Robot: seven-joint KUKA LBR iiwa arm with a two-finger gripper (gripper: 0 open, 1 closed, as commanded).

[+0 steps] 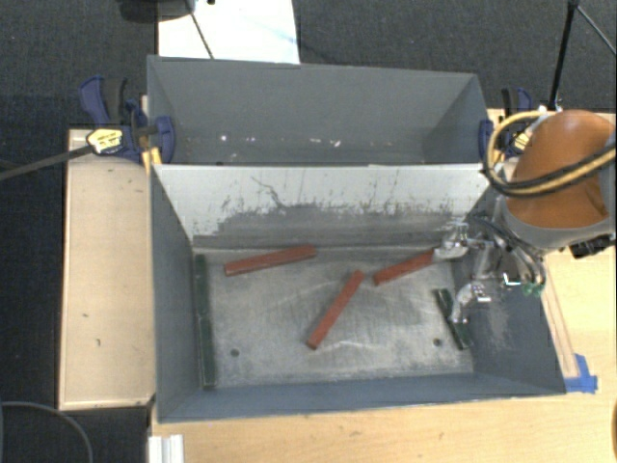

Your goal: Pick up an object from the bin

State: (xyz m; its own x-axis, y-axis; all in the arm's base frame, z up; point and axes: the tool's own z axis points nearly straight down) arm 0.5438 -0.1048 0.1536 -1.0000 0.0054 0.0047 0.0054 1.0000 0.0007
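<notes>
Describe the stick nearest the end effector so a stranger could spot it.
Go to the right wall of the grey bin, where the end effector hangs. Right by it on the floor lies a short dark stick. The reddish-brown sticks nearby are longer.

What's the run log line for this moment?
gripper: over dark green stick, right side of bin | red-brown sticks: three, lying mid-floor

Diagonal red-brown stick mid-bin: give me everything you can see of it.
The red-brown stick is a thin, straight, flat bar, wood-like in look. It lies flat on the bin floor near the middle, slanting from front-left to back-right. Its back end nears a second red stick; contact is unclear. The tool is off to its right, apart.
</notes>
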